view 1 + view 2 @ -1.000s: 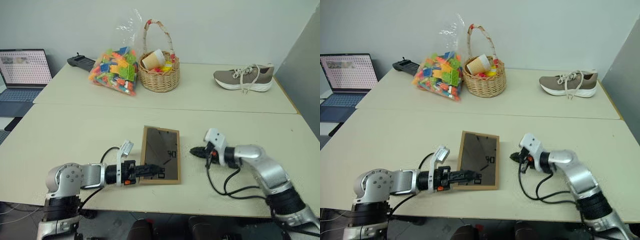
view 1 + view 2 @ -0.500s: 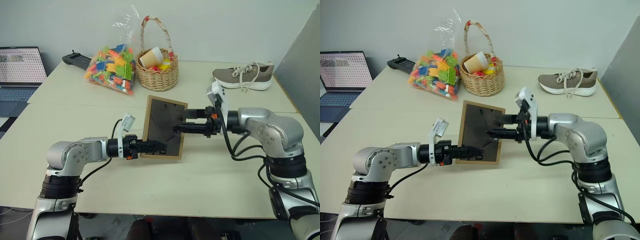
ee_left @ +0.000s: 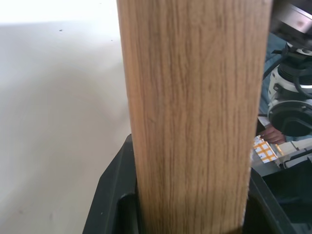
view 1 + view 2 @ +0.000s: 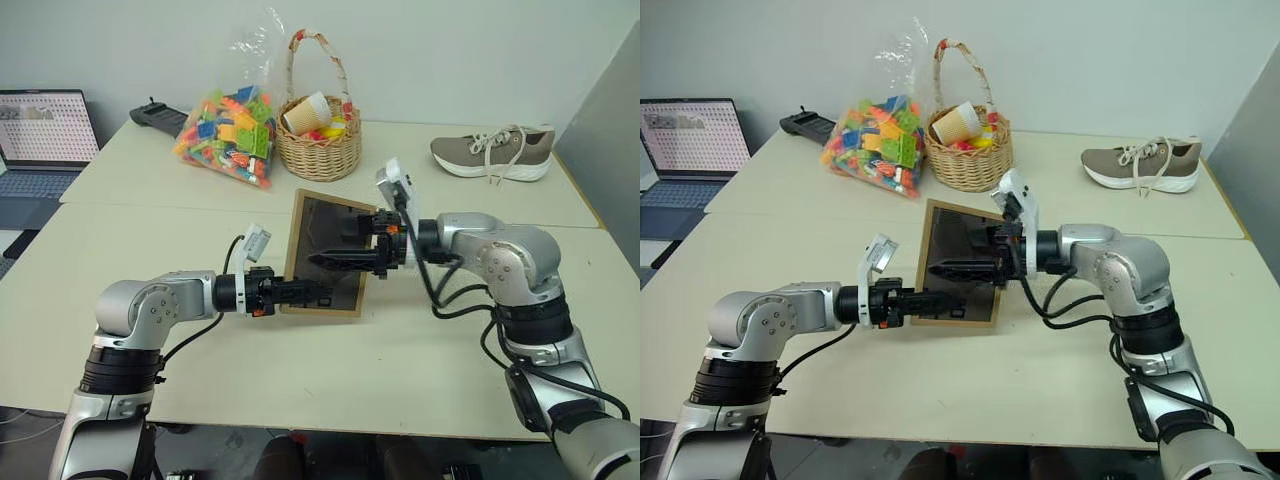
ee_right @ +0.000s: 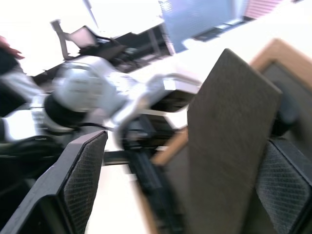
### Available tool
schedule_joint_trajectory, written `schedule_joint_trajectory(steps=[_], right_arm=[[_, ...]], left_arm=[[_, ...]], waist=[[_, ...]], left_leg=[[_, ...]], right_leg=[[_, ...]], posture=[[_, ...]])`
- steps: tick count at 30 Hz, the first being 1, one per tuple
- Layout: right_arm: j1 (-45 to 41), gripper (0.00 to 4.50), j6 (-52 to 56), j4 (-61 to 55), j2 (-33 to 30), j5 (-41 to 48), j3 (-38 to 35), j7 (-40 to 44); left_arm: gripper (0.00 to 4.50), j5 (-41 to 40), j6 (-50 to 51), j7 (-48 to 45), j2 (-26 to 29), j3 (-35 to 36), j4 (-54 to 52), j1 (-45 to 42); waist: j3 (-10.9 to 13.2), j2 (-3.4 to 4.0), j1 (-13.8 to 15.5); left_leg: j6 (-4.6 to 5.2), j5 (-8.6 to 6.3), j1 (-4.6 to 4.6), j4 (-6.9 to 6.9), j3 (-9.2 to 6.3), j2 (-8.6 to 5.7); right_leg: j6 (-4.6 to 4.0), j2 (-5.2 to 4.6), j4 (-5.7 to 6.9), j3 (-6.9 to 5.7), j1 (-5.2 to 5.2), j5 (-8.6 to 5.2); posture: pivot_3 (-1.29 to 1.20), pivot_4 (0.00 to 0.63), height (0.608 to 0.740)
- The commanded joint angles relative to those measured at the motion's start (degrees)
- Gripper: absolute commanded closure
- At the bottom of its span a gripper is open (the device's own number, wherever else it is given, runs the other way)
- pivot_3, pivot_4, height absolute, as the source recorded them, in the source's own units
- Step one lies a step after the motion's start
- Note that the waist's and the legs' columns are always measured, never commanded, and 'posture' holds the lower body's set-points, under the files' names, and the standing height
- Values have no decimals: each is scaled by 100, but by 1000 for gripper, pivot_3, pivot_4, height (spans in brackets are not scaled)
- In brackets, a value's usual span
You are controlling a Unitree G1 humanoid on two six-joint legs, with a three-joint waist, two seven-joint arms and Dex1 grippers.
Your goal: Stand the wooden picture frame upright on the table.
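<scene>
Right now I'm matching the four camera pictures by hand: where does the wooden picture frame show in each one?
Left eye view: wooden picture frame at centre, raised off the table, dark back toward the camera.
Right eye view: centre, slightly left of the middle.
Left wrist view: its light-wood edge runs up the picture between the left tool's fingers.
Right wrist view: its dark stand panel stands right of centre.
Shared landmark: the wicker basket behind it, in both eye views.

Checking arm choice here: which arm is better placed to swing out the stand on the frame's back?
Right, probably. The left gripper is clamped on the small light-wood picture frame's left edge, holding it up, while the right gripper, open, reaches across its dark back panel.
</scene>
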Motion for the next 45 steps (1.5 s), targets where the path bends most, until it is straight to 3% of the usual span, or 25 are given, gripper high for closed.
schedule_joint_trajectory(steps=[1,5,8,10,12,14,17,19,24,31,35,39,45], right_arm=[[441,4,544,-568,-696,775,-718,272],[875,4,738,-801,-1210,1087,-1074,179],[1325,4,47,-913,-1577,476,-1145,-20],[1586,4,-1754,-805,-1688,-878,-811,-292],[1910,4,-5227,-249,-2067,-3071,-120,-524],[1932,4,-7844,563,-2300,-4587,241,-1199],[1642,4,-10541,1594,-2209,-5823,289,-2375],[1378,4,-11635,2135,-2087,-6675,333,-3169],[558,4,-12481,2991,-1607,-8138,576,-4532],[3,4,-12958,3500,-1296,-8752,937,-5292],[-70,663,-13033,3501,-1321,-8797,999,-5434],[-52,1659,-13045,3454,-1383,-8822,1024,-5486],[-33,2839,-13135,3372,-1444,-8800,1051,-5474]], left_arm=[[3274,-430,234,-65,62,270,-450,175],[3274,-644,455,0,76,350,-578,343],[3274,-741,565,-4,113,344,-634,404],[3274,-914,787,89,75,465,-515,348],[3274,-1301,1268,299,-59,787,-194,128],[3274,-1628,1700,487,-156,1044,53,-54],[3274,-2006,2317,794,-302,1345,368,-269],[3274,-2329,2484,1037,-348,1439,535,-353],[3274,-3172,2497,1723,-390,1336,545,-268],[3274,-4058,2431,2603,-471,1283,532,-100],[3274,-4576,2230,3009,-359,1144,508,38],[3274,-5080,1943,3356,-220,908,410,179],[3274,-5322,1573,3561,-39,594,160,311]], waist=[[0,0,5],[1,-1,-27],[1,-1,-37],[1,-2,-38],[1,-2,-39],[4,-7,-44],[6,-11,-54],[6,-11,-76],[6,-12,-134],[7,-15,-136],[7,-15,-136],[7,-15,-136],[7,-14,-134]], left_leg=[[0,0,-4,1,-1,0],[1,-1,-7,0,7,-4],[2,0,-7,0,4,1],[2,0,-7,0,8,1],[2,0,-8,0,13,-2],[3,0,-8,7,21,-8],[1,1,-12,8,31,-7],[-19,12,-19,9,40,-5],[-35,21,-24,16,37,8],[-61,45,6,21,26,-5],[-62,46,6,21,26,-4],[-62,46,6,19,27,-1],[-61,46,7,20,27,-4]], right_leg=[[0,-4,-2,-1,-1,0],[0,-7,-1,6,-8,0],[0,8,4,2,-11,0],[0,12,5,-5,-10,0],[2,13,5,7,-16,0],[25,10,3,5,-18,-9],[13,7,4,11,-29,5],[13,5,11,22,-44,6],[8,-13,48,37,-64,6],[1,-17,107,42,-53,3],[1,-17,104,43,-53,3],[1,-26,102,45,-53,3],[1,-28,106,45,-53,3]], posture=[[0,150,740],[0,150,740],[0,150,740],[0,150,740],[0,150,740],[0,150,740],[0,150,740],[0,150,740],[0,150,740],[0,150,740],[0,150,740],[0,150,740],[0,150,740]])
